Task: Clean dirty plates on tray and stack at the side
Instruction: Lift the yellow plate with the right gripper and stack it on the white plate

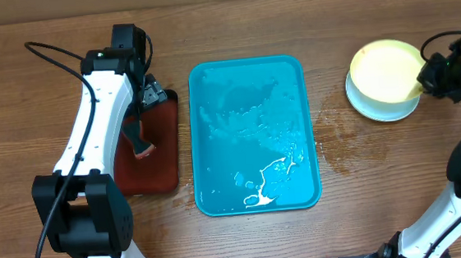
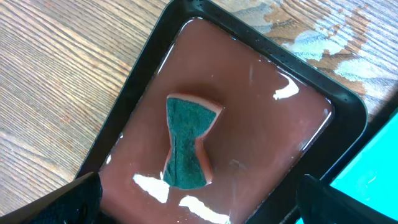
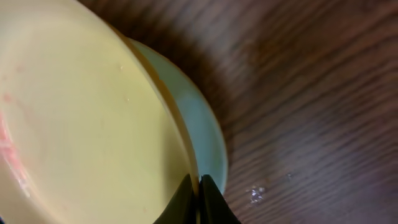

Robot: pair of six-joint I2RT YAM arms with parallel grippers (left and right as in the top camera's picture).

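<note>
The turquoise tray (image 1: 252, 135) lies mid-table, wet, with white foam near its front right corner and no plate on it. The plates are stacked at the far right: a cream plate (image 1: 384, 71) tilted on top of a white light-blue-rimmed plate (image 1: 386, 110). My right gripper (image 1: 426, 79) is shut on the cream plate's rim (image 3: 93, 112), above the blue-rimmed plate (image 3: 208, 134); faint red smears show at the cream plate's left edge. My left gripper (image 2: 199, 205) is open above a green-and-orange sponge (image 2: 186, 143) lying in the red-brown tray (image 2: 261, 112).
The red-brown tray (image 1: 162, 147) with black rim sits left of the turquoise tray, wet inside. Water spots mark the wood (image 1: 342, 137) between the turquoise tray and the plate stack.
</note>
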